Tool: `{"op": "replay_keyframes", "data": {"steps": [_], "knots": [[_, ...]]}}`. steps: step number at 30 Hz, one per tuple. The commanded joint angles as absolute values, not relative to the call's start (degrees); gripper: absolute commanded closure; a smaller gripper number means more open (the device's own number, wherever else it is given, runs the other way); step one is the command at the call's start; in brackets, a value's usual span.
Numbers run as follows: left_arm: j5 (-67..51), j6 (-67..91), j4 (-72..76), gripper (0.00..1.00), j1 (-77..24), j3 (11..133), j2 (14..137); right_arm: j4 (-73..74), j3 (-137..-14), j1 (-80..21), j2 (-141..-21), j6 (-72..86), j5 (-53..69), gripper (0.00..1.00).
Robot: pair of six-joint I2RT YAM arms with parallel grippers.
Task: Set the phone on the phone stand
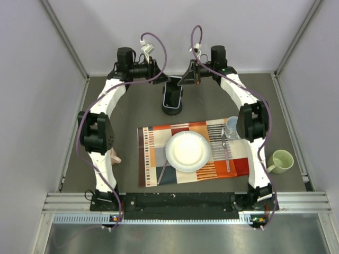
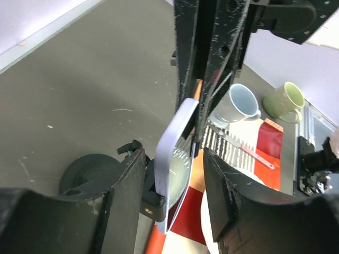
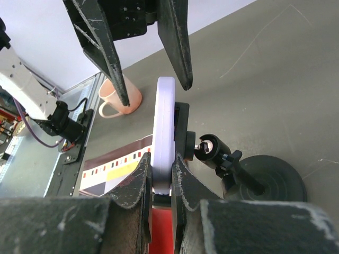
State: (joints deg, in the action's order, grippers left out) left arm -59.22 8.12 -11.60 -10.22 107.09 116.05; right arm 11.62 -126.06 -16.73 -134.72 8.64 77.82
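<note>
The grey surface (image 1: 132, 106) spreads beneath my left gripper (image 2: 172, 159) and my right gripper (image 3: 160, 159), which meet tip to tip over its far side. Nearer my bases than either gripper lies the striped placemat (image 1: 159, 153), with the white plate (image 1: 187, 151) at its middle. The green mug (image 1: 280, 161) stands off the placemat, well out on my right gripper's side. The pale blue cup (image 2: 238, 100) sits on the placemat's corner near it, and the pink mug (image 3: 130, 100) stands over on my left gripper's side. Directly under both grippers is the phone stand (image 3: 270, 180), its round black base flat on the surface and its cradle arm rising toward my fingers. The phone (image 3: 164, 132) stands between my grippers, its back against that cradle and its pale lavender rim showing. It seems to sit in the cradle, and my own fingers leave its lower end in view. My right gripper is clenched on the phone, one finger pressed to each flat face. My left gripper is released, its fingers straddling the phone with a gap on either side.
</note>
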Motion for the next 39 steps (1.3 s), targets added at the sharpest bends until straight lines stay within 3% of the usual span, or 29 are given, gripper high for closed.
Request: {"op": "replay_keyframes", "data": {"steps": [1,8,13,15,16,18,19,24,33,39], "knots": [[-66.6,8.4,-9.5,0.48,-9.8,110.1,117.4,10.2,-128.2,-16.7,-133.6,9.5,81.8,1.0],[-68.6,10.5,-6.8,0.54,-9.8,109.8,119.3,10.2,-128.1,-16.8,-133.2,9.8,80.7,1.0],[-67.9,11.9,-3.9,0.81,-9.8,109.2,120.3,10.2,-128.2,-17.0,-133.1,10.4,79.0,0.97],[-67.2,14.0,1.4,0.87,-9.8,107.4,119.1,10.2,-127.8,-17.1,-132.4,10.8,78.0,0.81],[-66.5,14.1,2.2,0.95,-9.8,105.7,118.5,10.2,-126.4,-17.1,-131.8,10.7,75.3,0.61],[-64.0,12.7,2.8,0.99,-9.7,103.7,116.8,10.2,-123.9,-17.2,-128.7,11.0,68.9,0.47],[-63.2,12.2,3.2,1.0,-9.6,103.1,116.3,10.2,-121.5,-17.1,-127.3,11.3,66.8,0.36],[-60.5,12.6,9.1,1.0,-8.0,96.7,112.3,10.5,-114.7,-17.1,-119.6,15.6,55.8,0.21],[-59.0,16.8,17.6,1.0,-3.8,92.6,110.2,6.1,-90.4,-17.5,-99.4,21.5,30.7,0.16],[-58.4,16.7,16.3,1.0,-1.4,93.9,110.2,5.6,-81.2,-19.1,-89.0,18.6,23.8,0.15]]}}
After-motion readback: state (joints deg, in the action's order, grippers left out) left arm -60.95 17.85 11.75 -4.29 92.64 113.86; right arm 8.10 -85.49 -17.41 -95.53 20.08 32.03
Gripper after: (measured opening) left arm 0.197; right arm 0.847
